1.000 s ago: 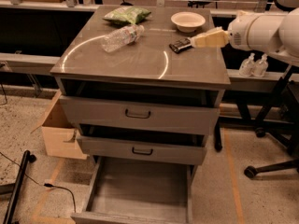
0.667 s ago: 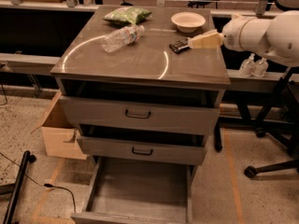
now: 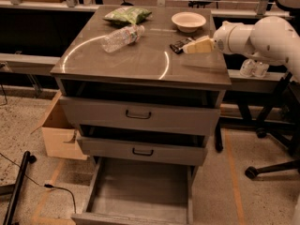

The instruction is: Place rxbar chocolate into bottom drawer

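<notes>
At the right rear of the cabinet top (image 3: 140, 62), the gripper (image 3: 191, 47) lies low and nearly level, its pale tip pointing left and hovering above the surface, not yet touching the rxbar chocolate (image 3: 178, 45); whether the jaws are apart or together cannot be told from this angle. The bar is a small, flat, dark rectangle with a faint pale mark, lying on the grey surface just in front of the cream bowl (image 3: 188, 20). Being so thin, it seems likely to skid away from a shallow approach rather than lift, and a push could send it against the bowl. A grip on only one end might let it droop or slip during the long carry down. Farther left lie a clear water bottle (image 3: 123, 37) on its side and a green snack bag (image 3: 128, 15), both well apart from the bar. Below, the two upper drawers stand partly open, so a descending arm may clip them before reaching the bottom drawer (image 3: 140, 191), which is pulled out.
</notes>
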`<state>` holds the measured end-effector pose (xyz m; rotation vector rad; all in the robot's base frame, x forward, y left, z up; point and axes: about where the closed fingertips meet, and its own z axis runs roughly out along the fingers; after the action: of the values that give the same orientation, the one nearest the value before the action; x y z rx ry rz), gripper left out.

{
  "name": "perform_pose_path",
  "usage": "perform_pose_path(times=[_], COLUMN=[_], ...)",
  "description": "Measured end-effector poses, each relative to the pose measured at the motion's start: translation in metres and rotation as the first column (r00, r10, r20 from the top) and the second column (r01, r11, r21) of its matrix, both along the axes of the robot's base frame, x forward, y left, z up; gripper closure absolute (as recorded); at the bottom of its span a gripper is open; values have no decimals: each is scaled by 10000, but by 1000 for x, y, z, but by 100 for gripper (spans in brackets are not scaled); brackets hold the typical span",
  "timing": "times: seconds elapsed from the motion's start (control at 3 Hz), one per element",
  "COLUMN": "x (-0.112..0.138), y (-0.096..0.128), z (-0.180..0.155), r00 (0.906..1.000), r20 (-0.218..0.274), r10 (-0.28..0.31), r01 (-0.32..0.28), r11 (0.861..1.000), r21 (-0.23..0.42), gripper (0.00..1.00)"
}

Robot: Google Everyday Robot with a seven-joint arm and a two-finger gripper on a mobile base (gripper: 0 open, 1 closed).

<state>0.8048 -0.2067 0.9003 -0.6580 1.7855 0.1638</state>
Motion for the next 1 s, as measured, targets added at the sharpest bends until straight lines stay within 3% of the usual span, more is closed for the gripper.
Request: perform_pose_path(times=[1.0], x=[30], y=[27], z=[-41], r00=[9980], r20=[-627], r10=[108], r01=[-116], r11=[9999], r21=[-128], gripper=[0])
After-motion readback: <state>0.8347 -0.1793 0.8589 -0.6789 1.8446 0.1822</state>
